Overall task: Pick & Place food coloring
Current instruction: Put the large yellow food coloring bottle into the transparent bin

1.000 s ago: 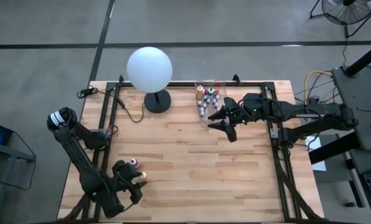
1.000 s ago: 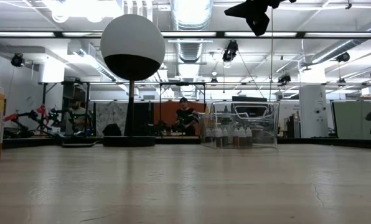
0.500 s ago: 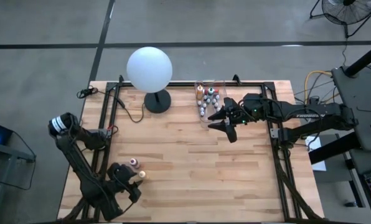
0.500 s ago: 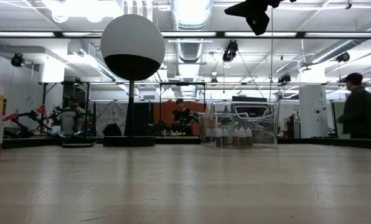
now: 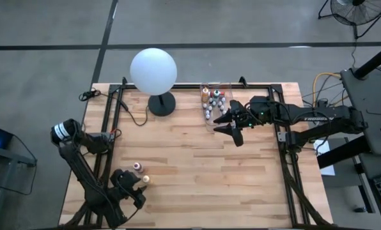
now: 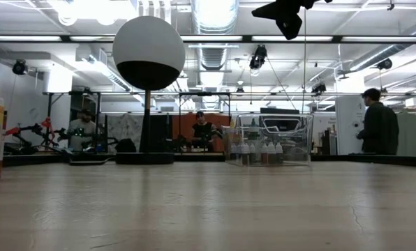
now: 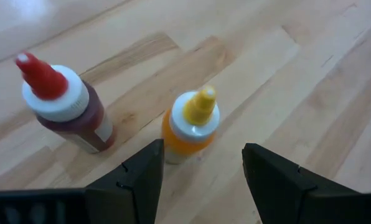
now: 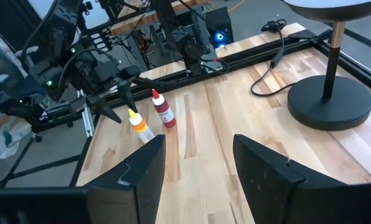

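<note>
Two food coloring bottles stand upright on their bases at the table's near left: a dark red one with a red tip [image 7: 64, 109] [image 5: 137, 167] and an orange one with a yellow tip [image 7: 192, 124] [image 5: 145, 180]. My left gripper [image 7: 201, 183] [image 5: 134, 186] is open, slanting down just short of the orange bottle, which stands ahead of the gap between its fingers, untouched. More small bottles [image 5: 215, 101] stand in the clear bin [image 6: 292, 129] at the far side. My right gripper [image 5: 224, 126] hovers open and empty, high beside the bin.
A white globe lamp [image 5: 153, 70] stands on a black base [image 8: 328, 99] at the far left, its cord trailing over the wood. Black frame rails [image 5: 286, 166] run along the table's edges. Bare wood [image 5: 203, 166] lies between the two arms. People move in the room behind.
My left arm has sunk and its wrist has rolled a little, bringing the gripper lower by the two bottles at the near left. The bottles have not moved. In the room behind, a person has walked toward the left.
</note>
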Available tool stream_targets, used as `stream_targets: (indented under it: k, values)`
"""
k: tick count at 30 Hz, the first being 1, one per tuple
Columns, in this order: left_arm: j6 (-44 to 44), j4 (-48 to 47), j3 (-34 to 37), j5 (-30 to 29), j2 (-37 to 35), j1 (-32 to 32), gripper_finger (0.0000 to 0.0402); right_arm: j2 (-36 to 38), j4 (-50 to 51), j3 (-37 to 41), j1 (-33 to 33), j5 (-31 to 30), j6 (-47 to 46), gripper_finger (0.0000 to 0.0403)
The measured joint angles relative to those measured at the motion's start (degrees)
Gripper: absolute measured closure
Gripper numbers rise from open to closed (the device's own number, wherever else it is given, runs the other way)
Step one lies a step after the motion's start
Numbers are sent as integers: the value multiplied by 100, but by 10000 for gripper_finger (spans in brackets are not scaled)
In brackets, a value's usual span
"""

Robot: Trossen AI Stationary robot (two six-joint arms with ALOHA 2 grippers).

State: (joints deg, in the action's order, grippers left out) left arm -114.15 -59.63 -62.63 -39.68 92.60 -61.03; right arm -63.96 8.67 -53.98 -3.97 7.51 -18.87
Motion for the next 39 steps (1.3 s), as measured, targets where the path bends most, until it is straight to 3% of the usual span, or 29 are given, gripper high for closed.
stream_targets:
  k: [19,39]
  values:
    - [-982,258,-15,15,1587,-27,212,4,-3,47,-2,-15,208,225]
    - [-922,236,7,-698,1825,149,212,7,0,66,-4,-170,300,225]
